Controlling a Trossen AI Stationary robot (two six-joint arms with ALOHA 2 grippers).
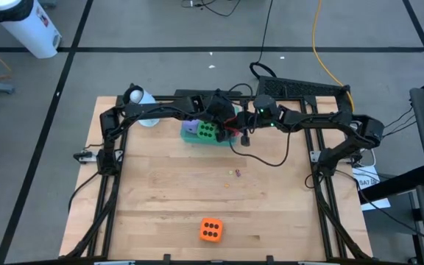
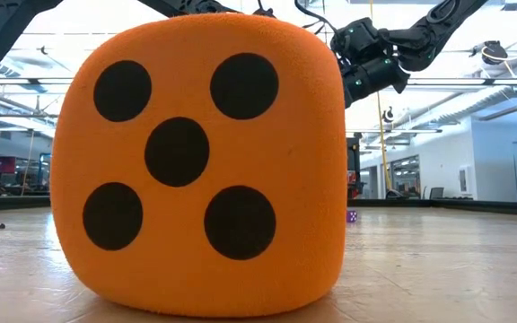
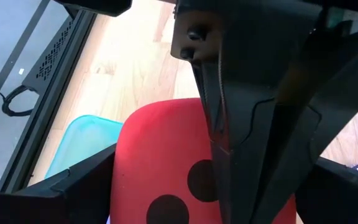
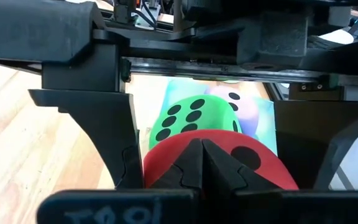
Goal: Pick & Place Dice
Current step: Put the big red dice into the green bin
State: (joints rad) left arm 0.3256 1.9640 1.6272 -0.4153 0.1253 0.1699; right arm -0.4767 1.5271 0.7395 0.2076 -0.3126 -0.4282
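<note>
While parked wide open over the red foam die (image 3: 166,162) at twelve o'clock beside the green foam die (image 1: 207,131), left gripper (image 1: 223,110), right gripper (image 1: 246,138) shut empty, with the orange foam die (image 1: 210,230) at six o'clock not yet collected.

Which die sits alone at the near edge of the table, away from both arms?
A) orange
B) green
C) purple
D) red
A: the orange die lies by itself at the table's near edge, while the green die sits on the teal tray at the far side, under the arms.
</note>
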